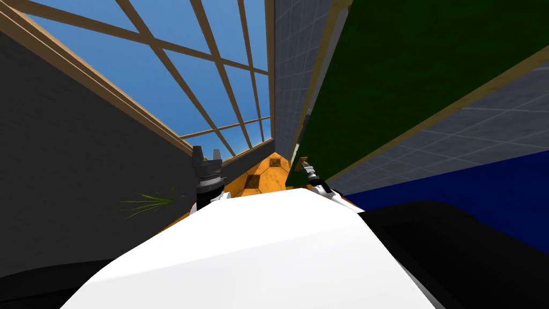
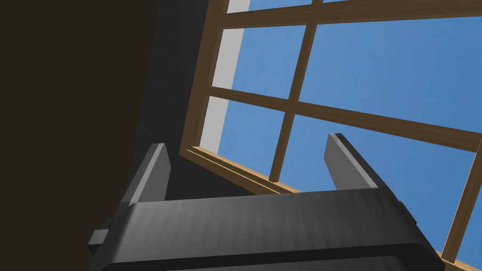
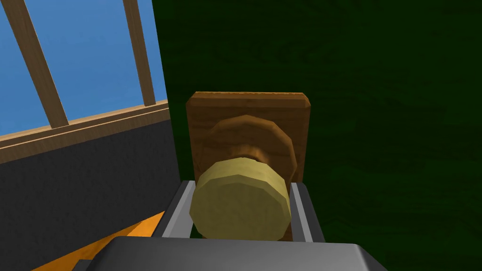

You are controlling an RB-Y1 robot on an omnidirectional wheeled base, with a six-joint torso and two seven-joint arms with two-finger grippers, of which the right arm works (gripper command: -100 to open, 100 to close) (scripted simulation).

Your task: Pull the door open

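A wood-framed window (image 1: 177, 70) set in a dark grey wall (image 1: 69, 161), above a patch of orange floor (image 1: 262, 179).
The window's crossing wooden bars divide plain blue panes. A few thin green plant leaves (image 1: 150, 201) stick out near the foot of the dark wall, beside the floor, which carries dark patches. A paler grey tiled wall (image 1: 292, 64) meets the window's far edge.

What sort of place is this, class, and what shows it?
Probably a room in a house: a large wood-framed window showing blue sky, a dark green door whose round knob the right claw grips, and an orange patterned floor.
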